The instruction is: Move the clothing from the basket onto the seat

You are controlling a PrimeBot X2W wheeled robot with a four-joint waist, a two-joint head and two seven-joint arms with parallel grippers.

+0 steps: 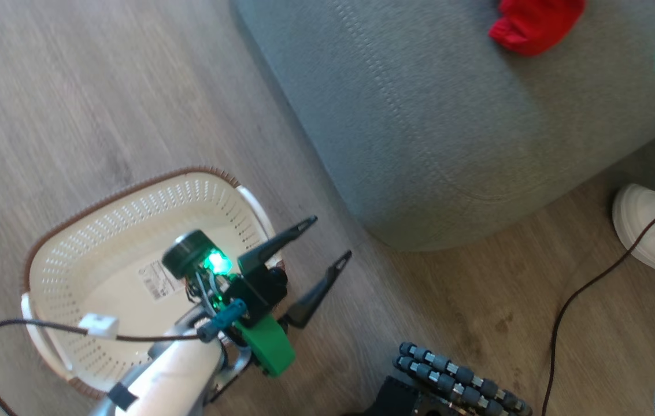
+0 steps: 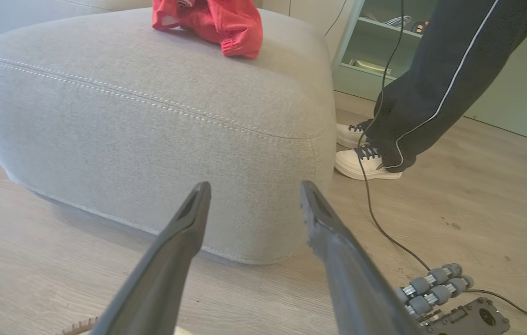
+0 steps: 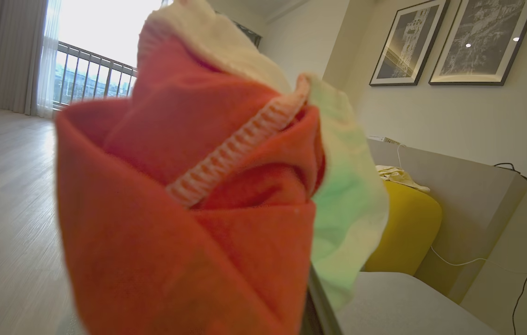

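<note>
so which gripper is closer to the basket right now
Left. The left gripper hangs open over the basket's seat-side rim. The right gripper, shut on red clothing, is away over by the seat.

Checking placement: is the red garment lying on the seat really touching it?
Touching. The left wrist view shows the garment resting directly on top of the seat, its cuff flat against the cushion fabric with no gap.

The left gripper [image 1: 331, 237] is held wide open, its two fingers [image 1: 281, 239] splayed ahead of the pale forearm [image 1: 171, 370]. The right gripper [image 3: 312, 302] is closed tight on the clothing [image 3: 189, 209], by which its fingers are covered.
</note>
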